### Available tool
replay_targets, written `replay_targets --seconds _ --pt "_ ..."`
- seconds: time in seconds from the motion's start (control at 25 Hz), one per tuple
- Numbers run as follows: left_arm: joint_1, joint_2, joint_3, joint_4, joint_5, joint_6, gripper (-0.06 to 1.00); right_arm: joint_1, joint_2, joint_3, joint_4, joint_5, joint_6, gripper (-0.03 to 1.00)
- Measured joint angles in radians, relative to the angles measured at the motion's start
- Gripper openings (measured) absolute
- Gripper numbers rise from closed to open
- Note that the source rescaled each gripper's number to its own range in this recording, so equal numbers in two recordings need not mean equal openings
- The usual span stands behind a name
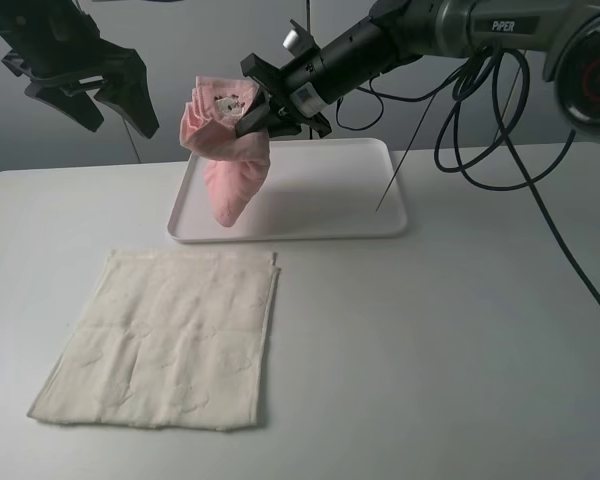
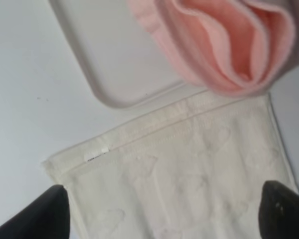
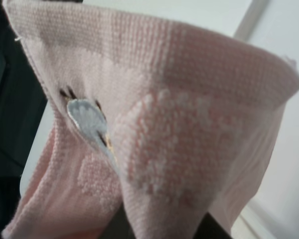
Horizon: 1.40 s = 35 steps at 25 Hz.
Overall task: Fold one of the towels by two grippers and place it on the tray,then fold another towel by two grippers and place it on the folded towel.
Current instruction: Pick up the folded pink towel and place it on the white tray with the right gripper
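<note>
A pink towel hangs bunched from my right gripper, which is shut on its top. It hangs over the left part of the white tray, its lower tip down at the tray surface. The towel fills the right wrist view and shows in the left wrist view. A cream towel lies flat on the table in front of the tray; the left wrist view shows its far edge. My left gripper is open and empty, raised to the left of the pink towel.
The tray's corner lies just beyond the cream towel's far edge. Black cables hang from the right arm behind the tray's right end. The white table extends to the right of the cream towel.
</note>
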<state>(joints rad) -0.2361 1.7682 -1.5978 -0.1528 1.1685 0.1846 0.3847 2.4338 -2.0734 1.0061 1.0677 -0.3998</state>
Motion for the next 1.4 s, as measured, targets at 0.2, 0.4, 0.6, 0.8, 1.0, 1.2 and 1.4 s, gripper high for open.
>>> replay_targets --seconds 0.2,0.4,0.6,0.8,1.0,1.2,1.4 --pt "0.005 0.0 0.0 -0.004 0.002 0.017 0.98 -0.017 0.076 -0.025 -0.071 -0.096 0.023 0.12" --pt "0.005 0.0 0.0 -0.008 0.002 0.024 0.98 -0.025 0.091 -0.025 -0.227 -0.185 0.044 0.12" --pt "0.005 0.0 0.0 -0.01 0.002 0.029 0.98 -0.025 0.091 -0.025 -0.393 -0.236 0.102 0.12" --pt "0.005 0.0 0.0 -0.025 0.002 0.029 0.98 -0.025 0.091 -0.025 -0.489 -0.267 0.148 0.12" --pt "0.005 0.0 0.0 -0.029 0.002 0.029 0.98 -0.025 0.091 -0.025 -0.522 -0.271 0.161 0.12" --pt "0.005 0.0 0.0 -0.031 0.002 0.029 0.98 -0.021 0.091 -0.025 -0.546 -0.278 0.163 0.54" --pt "0.005 0.0 0.0 -0.033 0.002 0.031 0.98 0.008 0.091 -0.025 -0.576 -0.281 0.136 0.96"
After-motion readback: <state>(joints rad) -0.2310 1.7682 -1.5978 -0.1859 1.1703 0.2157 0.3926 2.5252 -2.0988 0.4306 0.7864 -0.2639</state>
